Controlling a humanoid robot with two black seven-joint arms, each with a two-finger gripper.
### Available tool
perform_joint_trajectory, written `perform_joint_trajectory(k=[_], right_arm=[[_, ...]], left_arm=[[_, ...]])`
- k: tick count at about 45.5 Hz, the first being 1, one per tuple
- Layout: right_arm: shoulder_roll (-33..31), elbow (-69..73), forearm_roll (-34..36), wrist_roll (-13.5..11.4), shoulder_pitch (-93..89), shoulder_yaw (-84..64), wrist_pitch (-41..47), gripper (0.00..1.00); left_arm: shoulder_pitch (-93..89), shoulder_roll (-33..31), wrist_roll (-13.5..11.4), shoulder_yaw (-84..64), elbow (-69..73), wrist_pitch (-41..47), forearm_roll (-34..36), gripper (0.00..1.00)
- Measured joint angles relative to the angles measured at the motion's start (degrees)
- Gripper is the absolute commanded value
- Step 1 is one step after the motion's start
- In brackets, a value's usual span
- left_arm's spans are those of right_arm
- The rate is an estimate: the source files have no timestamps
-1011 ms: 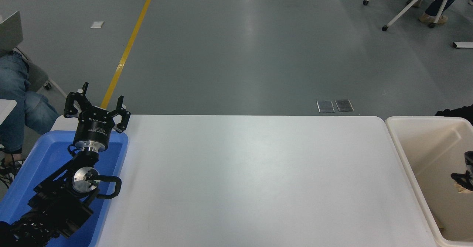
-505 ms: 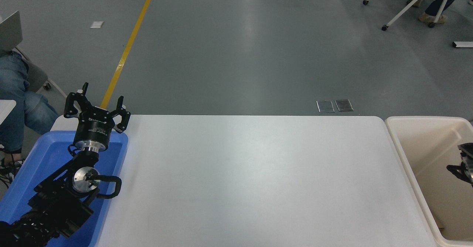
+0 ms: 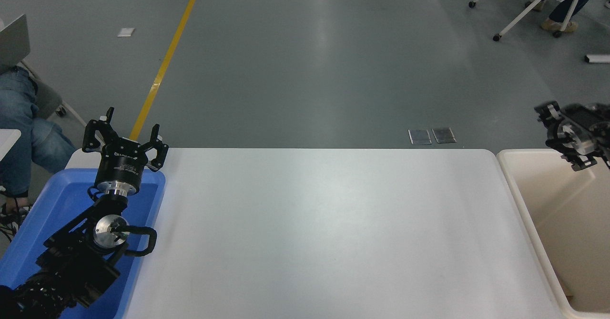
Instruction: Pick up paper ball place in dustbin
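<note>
- The right claw (image 3: 564,138) hangs in the air above the far edge of the dustbin (image 3: 517,185), at the right side of the picture
- This claw is open, though it is seen from the side and partly cut off
- No paper ball shows between its tips, on the table (image 3: 324,228), or in the part of the dustbin that can be seen, so I cannot say where it is
- My guess is that a paper ball is light and soft, squashes easily, and is best held gently around its middle
- The right arm comes in from the right edge, lifted high and pointing left
- The left claw (image 3: 125,140) is open and holds nothing, its tips pointing away over the blue tray (image 3: 57,200)
- The left arm rests parked at the lower left
</note>
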Motion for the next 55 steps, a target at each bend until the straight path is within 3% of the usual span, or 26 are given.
perform_joint_trajectory(k=[14, 36, 55], right_arm=[[2.4, 14.01, -3.73, -0.2, 15.17, -3.17, 13.06, 1.0], [-5.01, 40.56, -5.9, -0.2, 33.8, -4.0, 30.23, 1.0], [-8.63, 47.4, -7.89, -0.27, 40.02, -4.09, 34.83, 1.0]], left_arm=[[0.0, 0.0, 0.0, 0.0, 0.01, 0.0, -0.01, 0.99], [0.0, 0.0, 0.0, 0.03, 0.01, 0.0, 0.0, 0.99], [0.0, 0.0, 0.0, 0.02, 0.02, 0.0, -0.02, 0.99]])
